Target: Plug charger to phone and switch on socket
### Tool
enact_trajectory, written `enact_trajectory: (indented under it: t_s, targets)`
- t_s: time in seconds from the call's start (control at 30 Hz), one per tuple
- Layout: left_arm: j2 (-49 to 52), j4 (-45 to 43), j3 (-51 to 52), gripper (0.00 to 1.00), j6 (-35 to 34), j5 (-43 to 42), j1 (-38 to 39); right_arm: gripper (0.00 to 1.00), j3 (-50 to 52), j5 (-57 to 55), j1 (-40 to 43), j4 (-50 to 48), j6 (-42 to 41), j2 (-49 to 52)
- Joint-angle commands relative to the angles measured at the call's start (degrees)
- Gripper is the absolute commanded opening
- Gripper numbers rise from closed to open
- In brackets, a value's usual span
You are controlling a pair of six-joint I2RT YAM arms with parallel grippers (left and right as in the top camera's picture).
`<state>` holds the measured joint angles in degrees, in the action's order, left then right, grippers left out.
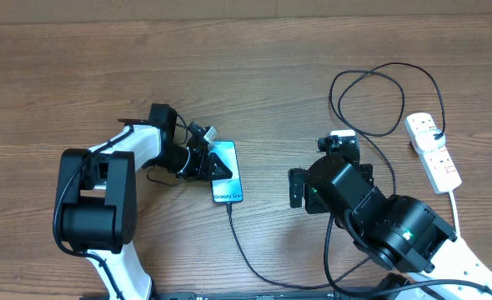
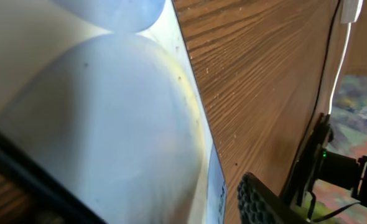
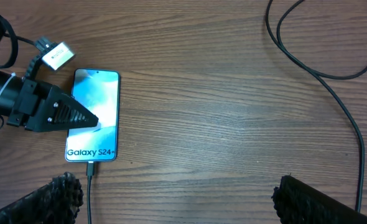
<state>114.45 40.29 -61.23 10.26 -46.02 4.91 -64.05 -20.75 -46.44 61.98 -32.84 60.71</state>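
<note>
The charger looks seated in the near end of the phone. The left hand lies over the phone's left edge, grip unclear; it should lift straight off without dragging the phone. The right hand, spread wide, hangs well left of the socket.

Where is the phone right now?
Overhead view: the phone lies left of centre, at the left gripper, with the charger cable at its near end.

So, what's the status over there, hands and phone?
Left hand low over phone, grip unclear. Right hand open, empty. Charger at phone's port; socket untouched. Nothing blocks socket.
</note>
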Motion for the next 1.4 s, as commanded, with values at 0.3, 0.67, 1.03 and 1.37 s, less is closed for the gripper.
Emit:
enact_trajectory:
  t_s: [0.3, 0.67, 1.03, 1.37]
  targets:
    - [6.19, -2.58, 3.21, 0.56, -8.50, 32.94, -0.76, 1.00, 0.26, 0.02, 0.22, -0.37, -0.39, -0.09]
    - [6.19, -2.69, 3.21, 0.56, -20.02, 32.87, -0.76, 1.00, 0.26, 0.00, 0.22, -0.17, -0.39, -0.09]
    - [6.19, -2.75, 3.21, 0.63, -28.13, 32.46, -0.76, 1.00, 0.26, 0.02, 0.22, -0.13, -0.39, -0.09]
    - [6.19, -4.70, 3.21, 0.71, -23.93, 36.85, -0.76, 1.00, 0.26, 0.02, 0.22, -0.11, -0.39, -0.09]
